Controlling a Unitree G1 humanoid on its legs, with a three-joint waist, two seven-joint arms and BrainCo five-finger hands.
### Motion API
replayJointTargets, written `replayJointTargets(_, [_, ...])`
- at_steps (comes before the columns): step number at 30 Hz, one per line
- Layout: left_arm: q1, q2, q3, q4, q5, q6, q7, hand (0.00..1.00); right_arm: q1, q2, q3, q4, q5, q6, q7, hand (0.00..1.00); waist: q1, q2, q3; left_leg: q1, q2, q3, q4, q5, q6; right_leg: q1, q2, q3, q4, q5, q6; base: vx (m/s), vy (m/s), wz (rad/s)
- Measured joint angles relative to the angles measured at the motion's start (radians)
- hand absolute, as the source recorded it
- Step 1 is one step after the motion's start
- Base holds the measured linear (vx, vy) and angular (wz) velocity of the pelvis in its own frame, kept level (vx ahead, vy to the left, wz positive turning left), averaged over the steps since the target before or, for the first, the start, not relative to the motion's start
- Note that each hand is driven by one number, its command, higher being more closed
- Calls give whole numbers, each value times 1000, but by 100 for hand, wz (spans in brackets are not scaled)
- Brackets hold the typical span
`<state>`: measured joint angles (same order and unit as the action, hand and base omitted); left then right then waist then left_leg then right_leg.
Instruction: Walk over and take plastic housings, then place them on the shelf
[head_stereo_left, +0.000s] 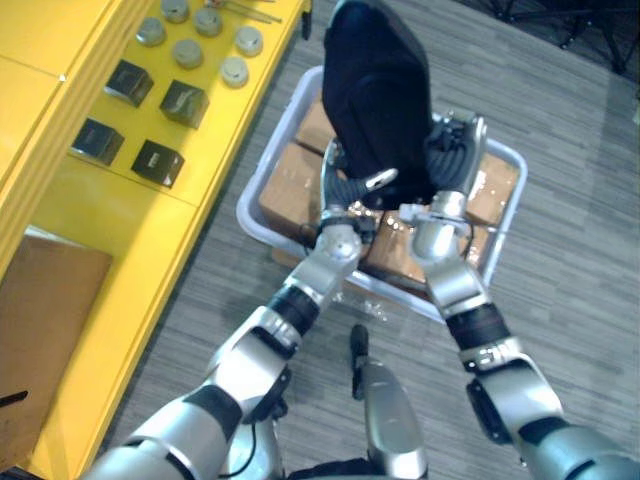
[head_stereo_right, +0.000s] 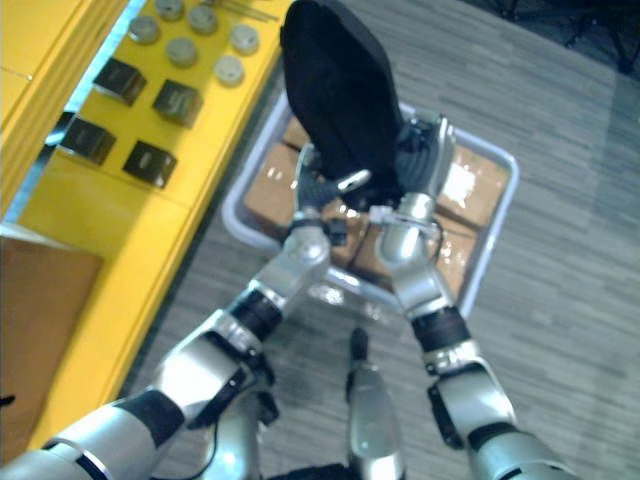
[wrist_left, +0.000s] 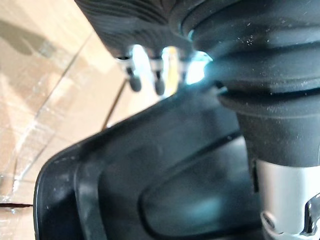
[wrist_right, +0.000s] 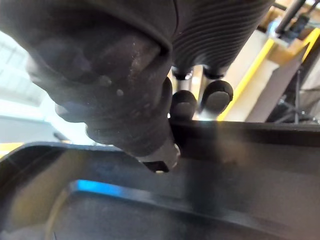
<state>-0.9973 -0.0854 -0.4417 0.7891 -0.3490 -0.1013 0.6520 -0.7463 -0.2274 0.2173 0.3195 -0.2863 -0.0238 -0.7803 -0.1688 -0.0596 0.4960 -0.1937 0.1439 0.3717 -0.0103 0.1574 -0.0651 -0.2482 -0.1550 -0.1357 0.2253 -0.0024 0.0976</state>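
A large black plastic housing (head_stereo_left: 375, 90) is held upright in my right hand, above a white bin. My left hand (head_stereo_left: 348, 190) is open around its lower left edge, with the thumb across the front face and the fingers (wrist_left: 135, 81) behind the rim. My right hand (head_stereo_left: 455, 150) pinches the lower right edge, its fingers (wrist_right: 216, 96) behind the housing (wrist_right: 200, 200) and the thumb in front. The housing's curved inner surface (wrist_left: 165, 175) shows close up in the left wrist view.
The white bin (head_stereo_left: 262, 190) on the grey floor holds wrapped cardboard boxes (head_stereo_left: 290, 185). A yellow shelf (head_stereo_left: 200, 170) runs along the left, carrying dark blocks (head_stereo_left: 183, 102) and round silver pieces (head_stereo_left: 188, 52). A brown board (head_stereo_left: 45, 320) lies at its near end.
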Motion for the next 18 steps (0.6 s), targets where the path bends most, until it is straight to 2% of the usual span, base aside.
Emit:
replayJointTargets(3, [6,-2,0,12,-24,-17,1,0,9,8,11,-26,10,0,-2,100,-2,0,0,0,0,0,0,0,0,3,1,0,-7,2,2,0,0,0])
replayJointTargets(4, [15,-5,0,12,-63,-38,-1,0,20,16,23,-55,25,0,-1,100,-5,-1,-1,0,0,0,0,0,0,3,1,0,-7,2,2,0,0,0])
replayJointTargets(5, [22,-6,1,17,-106,-59,-5,100,27,27,30,-78,39,-1,-1,100,-7,-2,-1,0,0,1,0,0,0,3,1,0,-8,2,2,0,0,0])
replayJointTargets(8, [27,-9,6,20,-215,-98,-55,100,28,40,31,-83,48,-1,2,100,-8,-5,-3,1,0,1,0,0,0,4,1,0,-8,2,2,0,0,0])
replayJointTargets(10, [39,-9,7,20,-306,-138,-129,100,34,46,31,-90,68,-1,16,100,-8,-11,-6,2,0,1,0,0,0,4,1,1,-8,2,2,0,0,0])
replayJointTargets(13, [63,-9,6,20,-426,-174,-223,100,58,46,32,-133,75,-1,22,100,-11,-19,-11,4,0,2,0,0,0,6,1,1,-8,2,2,0,0,0])
replayJointTargets(18, [94,-9,7,20,-510,-241,-291,100,85,48,58,-163,79,-4,22,100,-12,-21,-12,20,0,9,-3,-1,-1,19,1,4,-11,2,3,4,3,-3])
